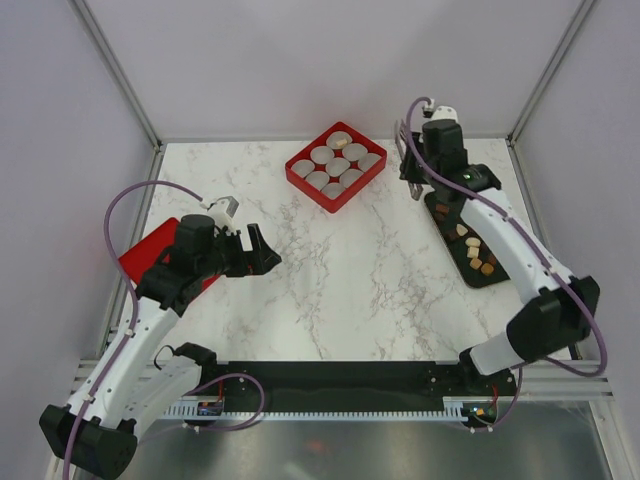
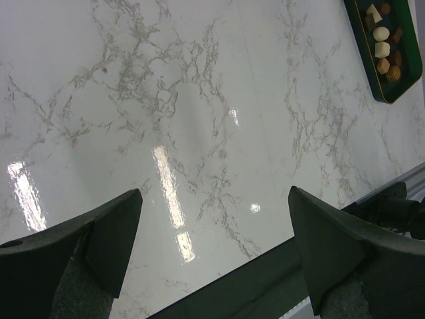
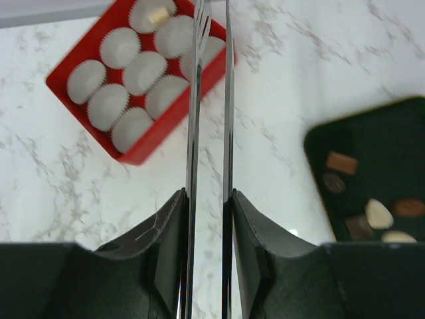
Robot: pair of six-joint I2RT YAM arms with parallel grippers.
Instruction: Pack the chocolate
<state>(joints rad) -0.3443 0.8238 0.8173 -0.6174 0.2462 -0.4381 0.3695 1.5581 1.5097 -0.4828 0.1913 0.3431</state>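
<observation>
A glossy, white-marbled worktop [image 1: 350, 290] carries a square red box [image 1: 300, 172] of pleated white paper cups [image 1: 337, 167] and a flat dark tray [image 3: 385, 139]. The chocolate [image 1: 473, 250] (small brown, tan and cream chunks) lies on that tray, near the right gripper [image 3: 209, 199] on its right side. That gripper pinches long metal tweezers [image 3: 194, 119]. The left gripper [image 2: 214, 193] hangs spread wide, holding nothing, well apart from the chocolate.

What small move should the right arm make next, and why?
Probably swing the tweezers over to the dark tray of chocolate. The right gripper holds them, nothing shows between their blades, and most cups in the red box look empty.
</observation>
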